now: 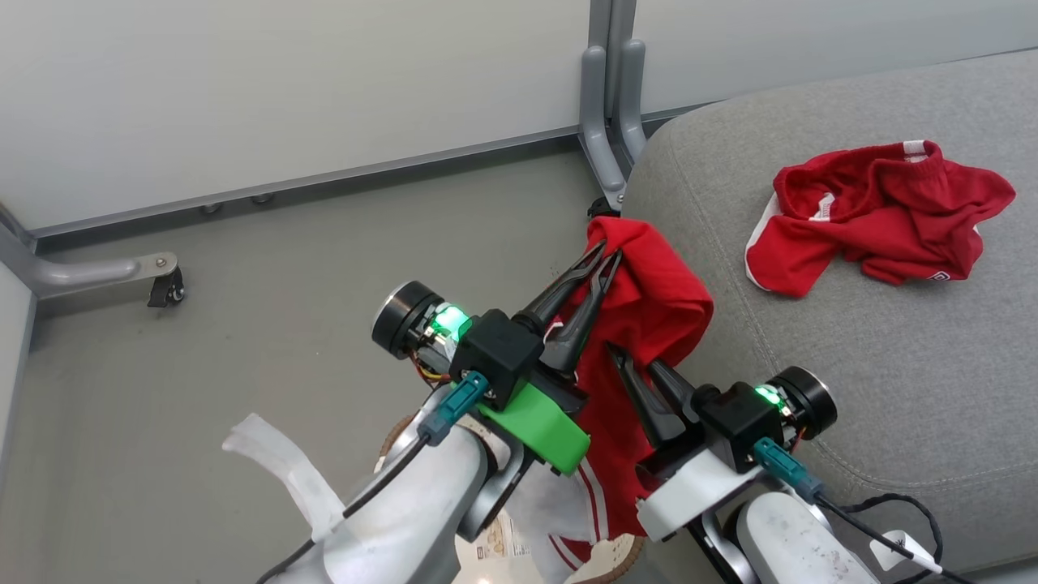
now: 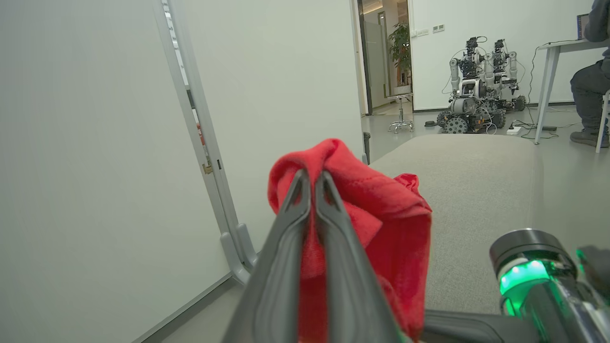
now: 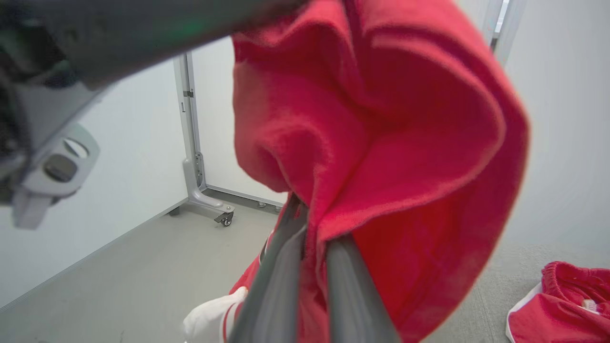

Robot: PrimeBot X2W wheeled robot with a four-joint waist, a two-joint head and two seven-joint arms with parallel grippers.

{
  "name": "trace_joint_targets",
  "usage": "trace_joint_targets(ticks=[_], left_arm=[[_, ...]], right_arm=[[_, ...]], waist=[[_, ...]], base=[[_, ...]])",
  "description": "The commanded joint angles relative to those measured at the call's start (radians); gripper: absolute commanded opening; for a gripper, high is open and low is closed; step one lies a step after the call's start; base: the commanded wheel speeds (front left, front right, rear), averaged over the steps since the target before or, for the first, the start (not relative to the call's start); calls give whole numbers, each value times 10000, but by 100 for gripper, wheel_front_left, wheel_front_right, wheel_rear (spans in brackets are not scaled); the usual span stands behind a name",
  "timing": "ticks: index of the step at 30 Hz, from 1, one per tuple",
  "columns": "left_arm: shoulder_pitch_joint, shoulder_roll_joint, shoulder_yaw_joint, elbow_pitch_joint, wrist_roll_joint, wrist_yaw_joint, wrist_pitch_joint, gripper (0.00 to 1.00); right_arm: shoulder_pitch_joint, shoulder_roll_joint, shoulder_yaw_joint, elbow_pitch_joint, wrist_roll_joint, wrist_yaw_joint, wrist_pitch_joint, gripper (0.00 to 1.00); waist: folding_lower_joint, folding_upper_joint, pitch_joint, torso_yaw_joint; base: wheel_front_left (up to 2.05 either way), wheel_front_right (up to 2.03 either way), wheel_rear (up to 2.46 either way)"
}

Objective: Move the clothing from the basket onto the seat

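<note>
Both grippers, left (image 1: 598,268) and right (image 1: 636,373), pinch the second red garment (image 1: 657,308) beside the seat (image 1: 851,365); next, release it with the left and keep hold with the right.

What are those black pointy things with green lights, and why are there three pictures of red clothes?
They are a robot's two hands, each called an end effector. One picture comes from a camera on its head, the other two from cameras on its wrists. The left end effector and the right end effector both pinch one red garment, lifted beside a big grey seat. Another red garment already lies on that seat. Part of a basket rim peeks out below the arms.
</note>
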Motion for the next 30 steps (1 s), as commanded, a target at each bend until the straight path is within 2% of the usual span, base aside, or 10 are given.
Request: trace_joint_targets(ticks=[1,11,24,30], left_arm=[[204,38,49,51,-154,61,11,100],[710,340,89,-50,-534,122,293,100],[1926,1121,1017,-459,-840,891,-255,100],[2847,1430,1768,-793,-954,1323,-427,100]], right_arm=[[120,4,-70,-82,-47,-17,-30,0],[264,32,-376,-267,-211,-18,-30,0],[452,57,-829,-371,-165,-18,-30,0],[569,61,-941,-478,-186,-18,-30,0]], waist=[[0,0,10,5],[0,0,83,78],[0,0,134,402],[0,0,148,577]], base=[[0,0,0],[0,0,0],[0,0,0],[0,0,0]])
